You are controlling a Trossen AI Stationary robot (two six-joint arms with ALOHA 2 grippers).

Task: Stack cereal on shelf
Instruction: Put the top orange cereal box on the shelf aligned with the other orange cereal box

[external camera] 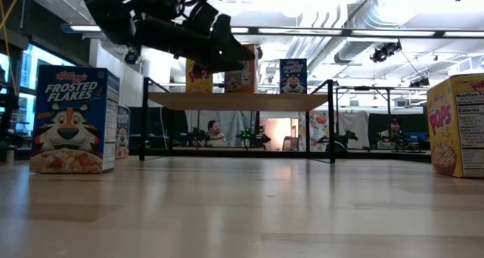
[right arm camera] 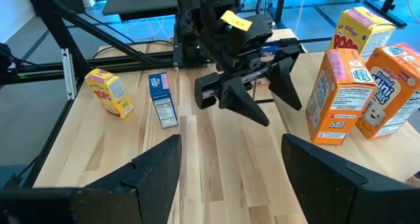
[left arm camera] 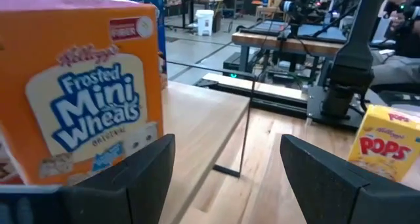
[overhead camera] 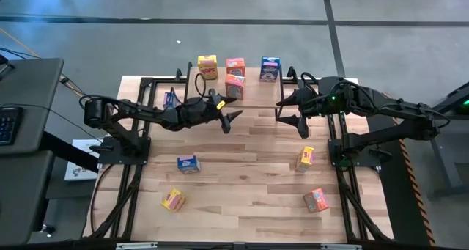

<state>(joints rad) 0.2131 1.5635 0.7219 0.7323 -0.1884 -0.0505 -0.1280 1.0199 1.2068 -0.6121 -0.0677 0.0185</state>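
The shelf (overhead camera: 258, 93) stands at the table's far edge. On it stand a yellow box (overhead camera: 207, 66), an orange box (overhead camera: 235, 64), a blue box (overhead camera: 270, 68) and a second orange box (overhead camera: 234, 86) nearer the front. My left gripper (overhead camera: 228, 112) is open just in front of that orange Mini Wheats box (left arm camera: 92, 92), which stands upright on the shelf top (left arm camera: 203, 122), clear of the fingers. My right gripper (overhead camera: 292, 115) hangs open by the shelf's right end and sees the left gripper (right arm camera: 262, 96) opposite.
Loose boxes on the table: blue (overhead camera: 188, 163), yellow (overhead camera: 173, 199), yellow (overhead camera: 305, 158), orange (overhead camera: 316, 199). Another blue box (overhead camera: 171, 97) sits by the shelf's left end. The low view has a blue box (external camera: 72, 120) left and a yellow one (external camera: 457, 125) right. Bare wood lies mid-table.
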